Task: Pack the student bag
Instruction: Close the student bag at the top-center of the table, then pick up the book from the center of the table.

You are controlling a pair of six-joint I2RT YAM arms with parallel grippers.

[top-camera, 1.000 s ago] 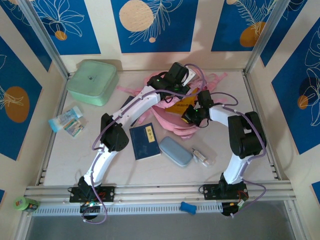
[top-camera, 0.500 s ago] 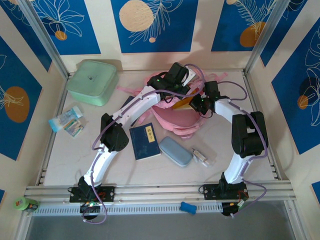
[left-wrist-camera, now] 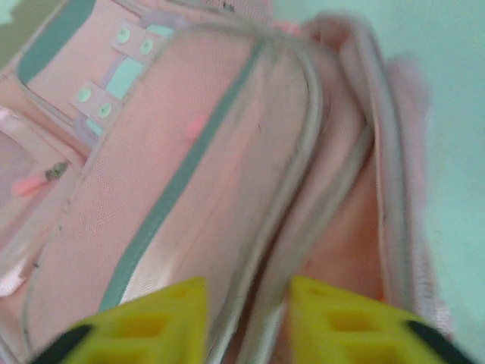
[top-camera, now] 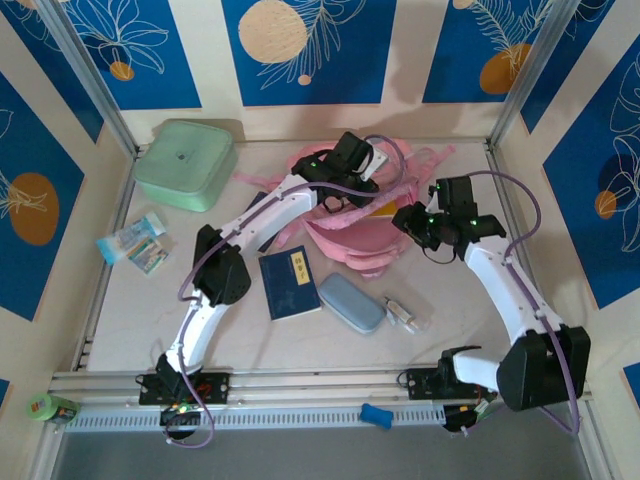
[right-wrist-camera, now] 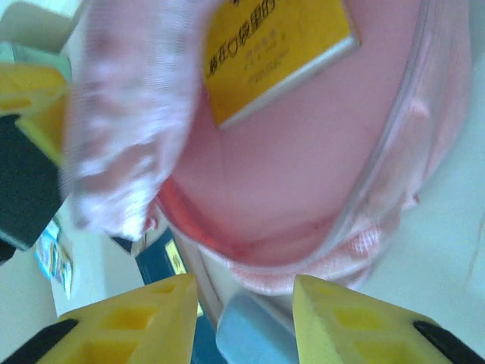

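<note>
At the near edge, a small blue object (top-camera: 376, 415) lies on the rail between the two arm bases. A green item (top-camera: 52, 407) sits off at 7 o'clock, outside the worktop (top-camera: 480, 300).

Just in from the edge, a navy notebook (top-camera: 290, 283) lies flat near the centre. A grey-blue oval case (top-camera: 351, 303) lies just beside it at its 3 o'clock. A small clear object (top-camera: 403, 314), too small to make out, lies near the case on the same side. At 9 o'clock a few colourful packets (top-camera: 135, 242) lie close to the left wall.

The student bag (top-camera: 355, 240) lies beyond the notebook, from the centre towards 1 o'clock. Its main compartment gapes open and a yellow book (right-wrist-camera: 273, 45) lies inside against the pink lining.

The right claw (right-wrist-camera: 244, 284) hovers over the bag's near right edge. Its yellow fingers are spread wide with nothing between them, and the bag's rim and a corner of the case lie below.

The left arm reaches across the notebook to the far side of the bag. There the left claw (left-wrist-camera: 248, 299) is letting go of the bag's opening edge, with the piped pink seam running between its fingers. In the right wrist view that fabric shows at the left.

At 11 o'clock, well apart from the bag, a mint-green lidded box (top-camera: 185, 165) stands in the far left corner.
</note>
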